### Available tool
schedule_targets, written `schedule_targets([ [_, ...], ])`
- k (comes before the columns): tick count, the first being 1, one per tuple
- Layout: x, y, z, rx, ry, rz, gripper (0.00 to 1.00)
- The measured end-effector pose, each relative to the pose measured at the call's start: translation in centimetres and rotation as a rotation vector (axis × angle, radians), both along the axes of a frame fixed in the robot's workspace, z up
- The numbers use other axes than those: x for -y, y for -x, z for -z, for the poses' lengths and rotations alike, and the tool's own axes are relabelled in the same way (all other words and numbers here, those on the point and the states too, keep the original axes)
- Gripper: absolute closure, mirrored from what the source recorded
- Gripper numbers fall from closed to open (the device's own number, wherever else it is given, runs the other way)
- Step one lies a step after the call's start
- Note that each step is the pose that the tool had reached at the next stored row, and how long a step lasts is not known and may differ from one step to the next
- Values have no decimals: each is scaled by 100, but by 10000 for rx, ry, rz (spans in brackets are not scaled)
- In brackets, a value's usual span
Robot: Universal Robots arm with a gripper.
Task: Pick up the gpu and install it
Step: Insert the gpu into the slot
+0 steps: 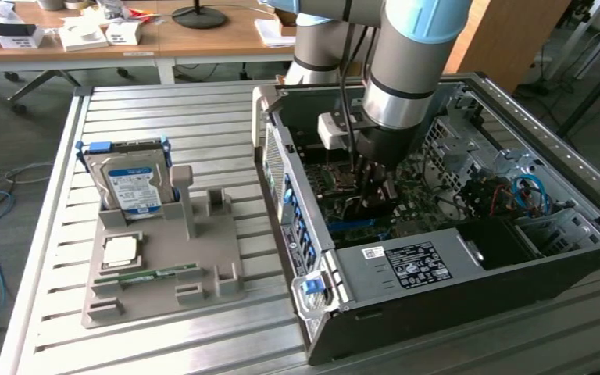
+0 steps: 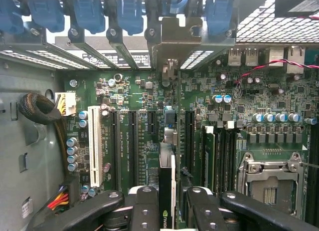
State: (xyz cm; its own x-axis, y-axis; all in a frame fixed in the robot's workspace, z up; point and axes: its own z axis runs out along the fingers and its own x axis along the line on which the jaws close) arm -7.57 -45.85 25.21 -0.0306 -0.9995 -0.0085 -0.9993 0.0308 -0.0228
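In the wrist view the gpu (image 2: 166,186) stands edge-on between my two black fingers (image 2: 144,206), with its green logo near the grip. My gripper (image 2: 169,208) is shut on it. The card runs along the green motherboard (image 2: 124,91), between the black expansion slots (image 2: 133,146), and its pale metal bracket (image 2: 172,41) stands at the case's rear slot openings. Whether the card sits fully in a slot I cannot tell. In the exterior view my gripper (image 1: 373,194) reaches down inside the open computer case (image 1: 405,266), low over the board.
Blue slot clips (image 2: 89,16) line the case's rear wall. A CPU socket (image 2: 269,181), a RAM stick (image 2: 209,156) and a cable bundle (image 2: 42,109) flank the card. On the table, a grey fixture (image 1: 212,262) holds a hard drive (image 1: 133,183), a chip (image 1: 121,250) and a green stick (image 1: 154,275).
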Motion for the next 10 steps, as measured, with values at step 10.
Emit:
schedule_targets([
  [10, 0, 0, 14, 0, -2, 0, 74],
])
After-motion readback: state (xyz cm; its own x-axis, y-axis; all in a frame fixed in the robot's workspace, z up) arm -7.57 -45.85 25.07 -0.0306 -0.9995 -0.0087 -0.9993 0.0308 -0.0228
